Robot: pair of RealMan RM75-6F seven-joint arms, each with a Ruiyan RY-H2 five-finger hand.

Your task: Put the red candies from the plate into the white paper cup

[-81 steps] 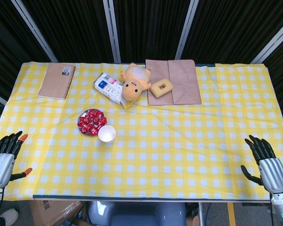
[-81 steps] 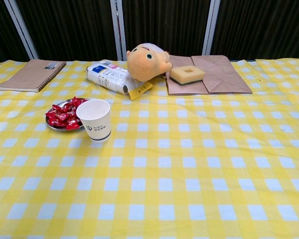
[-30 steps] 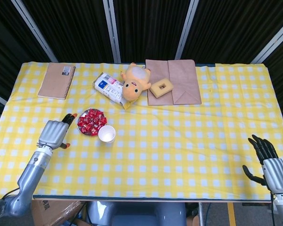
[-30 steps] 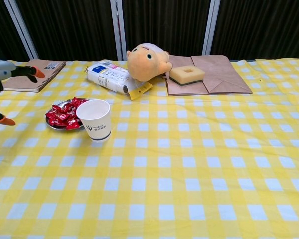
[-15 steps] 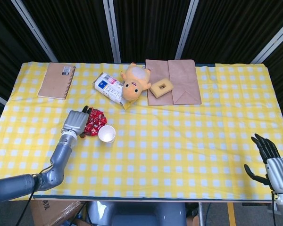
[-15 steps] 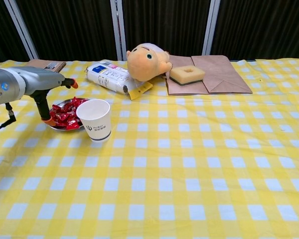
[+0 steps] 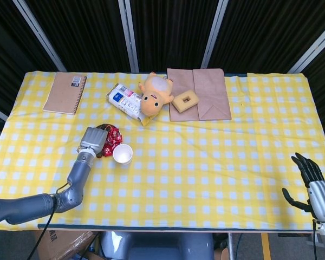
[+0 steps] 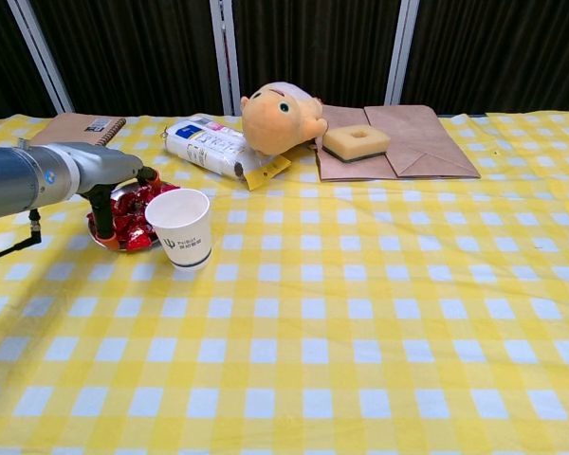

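Red wrapped candies (image 8: 133,224) lie heaped on a small metal plate (image 8: 114,245) at the table's left. The white paper cup (image 8: 182,227) stands upright just right of the plate, and I see it from above as cup (image 7: 122,154). My left hand (image 7: 95,140) is down on the plate's left half and hides most of it; some candies (image 7: 113,137) show beside it. In the chest view the left hand (image 8: 109,182) has its thumb pointing down into the candies and its fingers spread above them, holding nothing I can see. My right hand (image 7: 314,187) stays open, off the front right corner.
Along the far side lie a brown notebook (image 7: 65,93), a white packet (image 7: 124,101), a yellow plush toy (image 7: 154,93), and a brown paper bag (image 7: 206,92) with a yellow square sponge ring (image 7: 184,101) on it. The yellow checked tablecloth (image 7: 216,162) covers the table.
My left arm swung in from the front left corner and came over the plate, the hand now lowered onto the candies. The right hand rose slightly and shifted a little right and stays open.
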